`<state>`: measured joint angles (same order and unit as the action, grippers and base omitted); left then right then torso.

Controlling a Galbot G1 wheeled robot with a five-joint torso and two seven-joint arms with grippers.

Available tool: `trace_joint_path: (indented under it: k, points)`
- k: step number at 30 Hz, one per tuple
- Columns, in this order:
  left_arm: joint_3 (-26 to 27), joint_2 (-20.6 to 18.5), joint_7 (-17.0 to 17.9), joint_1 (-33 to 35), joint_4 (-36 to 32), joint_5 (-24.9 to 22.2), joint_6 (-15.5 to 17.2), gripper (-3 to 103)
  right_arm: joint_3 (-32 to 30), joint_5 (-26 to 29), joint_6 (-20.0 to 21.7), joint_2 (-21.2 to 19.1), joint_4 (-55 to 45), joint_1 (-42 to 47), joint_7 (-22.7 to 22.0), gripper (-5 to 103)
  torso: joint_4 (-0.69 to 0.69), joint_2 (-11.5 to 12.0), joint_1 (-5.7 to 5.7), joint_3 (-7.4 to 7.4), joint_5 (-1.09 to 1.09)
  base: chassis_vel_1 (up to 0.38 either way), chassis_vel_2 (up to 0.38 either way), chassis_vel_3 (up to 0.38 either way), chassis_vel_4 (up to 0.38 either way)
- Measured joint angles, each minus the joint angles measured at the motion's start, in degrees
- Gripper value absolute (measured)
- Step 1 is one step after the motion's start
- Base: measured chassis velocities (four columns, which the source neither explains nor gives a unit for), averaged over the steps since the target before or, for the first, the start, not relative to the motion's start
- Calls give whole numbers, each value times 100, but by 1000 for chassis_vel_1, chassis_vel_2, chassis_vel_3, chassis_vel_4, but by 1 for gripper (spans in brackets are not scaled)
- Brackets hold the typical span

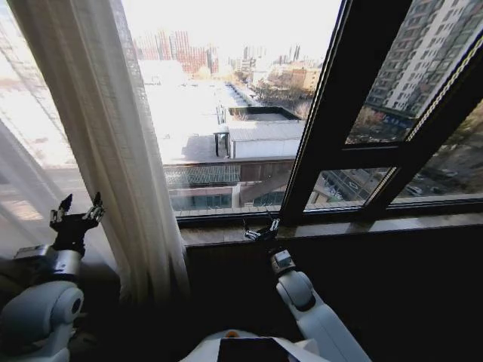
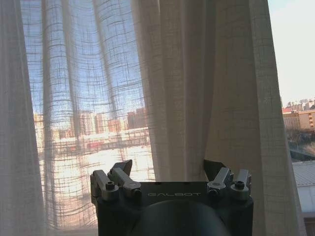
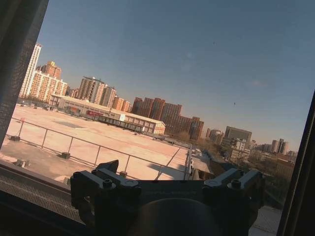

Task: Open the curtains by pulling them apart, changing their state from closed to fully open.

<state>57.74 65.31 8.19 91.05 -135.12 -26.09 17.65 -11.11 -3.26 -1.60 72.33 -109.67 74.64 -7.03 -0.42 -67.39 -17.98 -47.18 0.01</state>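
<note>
Your left gripper [image 1: 76, 210] is raised with its fingers spread, gripping nothing; the curtain [image 1: 113, 143] hangs directly ahead of it and to its right, gathered into a pleated bundle (close, but contact cannot be confirmed). Your right gripper [image 1: 261, 229] is also released and empty, held just above the sill [image 1: 339, 227], with the curtain well off to its left and bare glass [image 1: 226, 98] ahead.

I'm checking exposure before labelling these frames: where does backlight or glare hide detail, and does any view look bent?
Head view: the sky and rooftops are blown out, the wall under the sill is near black, and the dark window frame leans, suggesting wide-angle distortion. Left wrist view: the curtains are backlit, their weave glowing, with the left gripper dark. Right wrist view: even daylight, with the right gripper silhouetted.
</note>
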Motion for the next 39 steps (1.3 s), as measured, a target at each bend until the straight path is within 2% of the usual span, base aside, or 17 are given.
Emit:
trace_joint_path:
  k: [1, 2, 3, 4, 5, 7, 9, 14, 21, 22, 25, 29, 34, 39]
  points:
    - [0, 0, 0, 0, 0, 0, 0, 79, 0, 0, 0, 0, 0, 0, 0, 100, 0, 0, 0, 0, 0, 0, 0, 0, 0]
    - [-44, -67, -84, -26, 83, -44, -1, 84, 13, -3, -2, 24, 17, -11, 0, 100, 0, 0, 0, 0, 0, 0, 0, 0, 0]
    - [-82, -179, -249, -68, 225, -107, -42, 89, 29, -8, -3, 52, 37, -23, 0, 100, 0, 0, 0, 0, 0, 0, 0, 0, 0]
    - [-110, -318, -408, -109, 388, -157, -110, 89, 41, -19, -3, 76, 55, -37, 0, 100, -1, 0, 0, 0, 0, 0, 0, 0, 0]
    - [-110, -318, -408, -109, 388, -157, -110, 89, 41, -19, -3, 76, 55, -37, 0, 100, -1, 0, 0, 0, 0, 0, 0, 0, 0]
    - [-155, -540, -657, -162, 612, -251, -181, 98, 60, -42, -3, 102, 73, -51, 0, 100, 0, 0, 0, 0, -1, 0, 0, 0, 0]
    - [-335, -883, -911, -290, 969, -307, -303, 100, 86, -112, 6, 148, 84, -55, 0, 100, 0, 0, 0, 0, -2, 0, 0, 0, 0]
    - [-771, -1207, -1087, -520, 1210, -357, -410, 100, 134, -240, 98, 252, 64, -53, -9, 100, -1, 0, 0, 0, -2, 0, 0, 0, 0]
    - [-1270, -1267, -1112, -657, 1138, -387, -412, 100, 141, -375, 149, 351, 12, -13, -22, 100, 0, 0, 0, 0, -1, 0, 0, 0, 0]
    - [-1510, -1337, -1104, -800, 1274, -363, -416, 100, 132, -424, 160, 372, 2, 12, -27, 100, 1, 0, 0, 0, 0, 0, 0, 0, 0]
    - [-1676, -1401, -1039, -983, 1448, -330, -421, 100, 119, -444, 164, 359, 0, 26, -68, 100, 0, 0, 0, 0, -1, 0, 0, 0, 0]
    - [-2125, -1599, -660, -1757, 2009, -414, -449, 100, 20, -435, 171, 196, -36, 38, -154, 100, -2, 0, 0, -1, -2, 0, 0, 0, 0]
    - [-2400, -1751, -640, -2310, 2295, -548, -449, 100, -88, -364, 204, 82, -47, 15, -161, 100, -2, 0, 0, -1, -1, 0, 0, 0, 0]
    - [-2837, -1876, -774, -2782, 2517, -589, -434, 100, -181, -283, 220, 7, 20, -48, -169, 100, 0, 0, 0, -1, -1, 0, 0, 0, 0]
